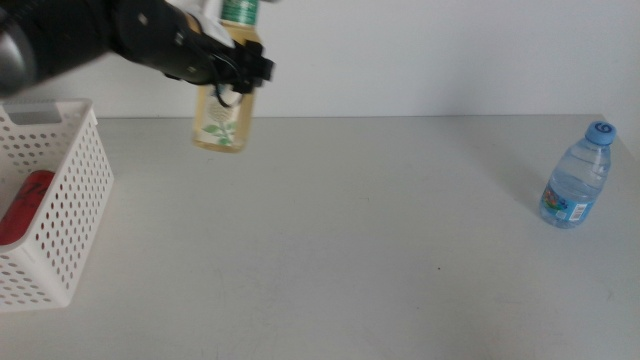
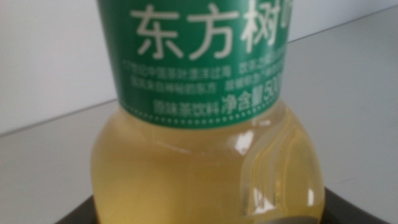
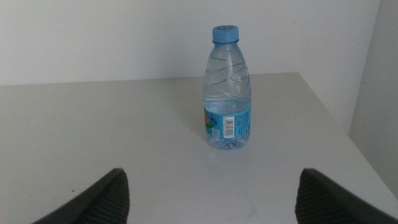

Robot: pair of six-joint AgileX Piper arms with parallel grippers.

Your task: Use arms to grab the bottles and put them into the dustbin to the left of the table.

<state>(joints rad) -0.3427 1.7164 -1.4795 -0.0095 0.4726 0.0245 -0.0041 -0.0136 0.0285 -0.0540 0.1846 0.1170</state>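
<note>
My left gripper [image 1: 236,68] is shut on the pale-yellow tea bottle [image 1: 222,122] and holds it in the air over the table's far left part, just right of the dustbin [image 1: 72,200]. In the left wrist view the tea bottle [image 2: 205,162] fills the picture, green label above and yellow liquid below. The white perforated dustbin holds a red can [image 1: 26,205] lying inside. The clear blue-capped water bottle [image 1: 577,178] stands upright at the table's far right. My right gripper [image 3: 214,205] is open, with the water bottle [image 3: 226,93] straight ahead of it and apart from it; that arm is outside the middle view.
The light-grey table [image 1: 350,260] stretches between the dustbin and the water bottle. A white wall runs behind it. In the right wrist view the table's edge [image 3: 336,118] lies close beside the water bottle.
</note>
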